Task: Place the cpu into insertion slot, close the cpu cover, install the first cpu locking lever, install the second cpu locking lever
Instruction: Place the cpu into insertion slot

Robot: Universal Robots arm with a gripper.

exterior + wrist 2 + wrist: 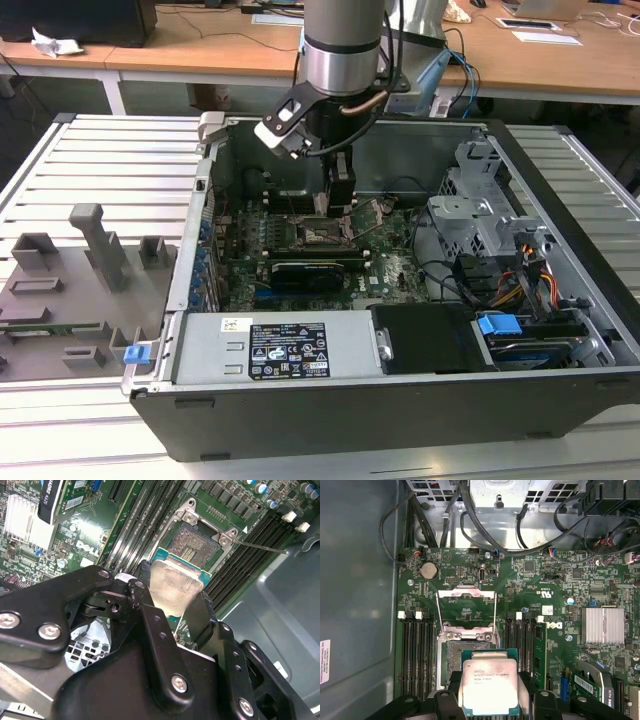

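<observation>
While the end effector (337,205) grips the cpu (490,687) at one o'clock of the insertion slot (318,235) in the exterior view, the cpu cover (466,594) stands open. Placement seems the step in hand; seating calls for square alignment.

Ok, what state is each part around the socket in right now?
gripper: shut on the cpu.
cpu: held in the gripper, not yet seated.
insertion slot: empty, pin field exposed.
cpu cover: swung open, clear of the slot.
locking lever: unlatched, standing out beside the slot.
</observation>
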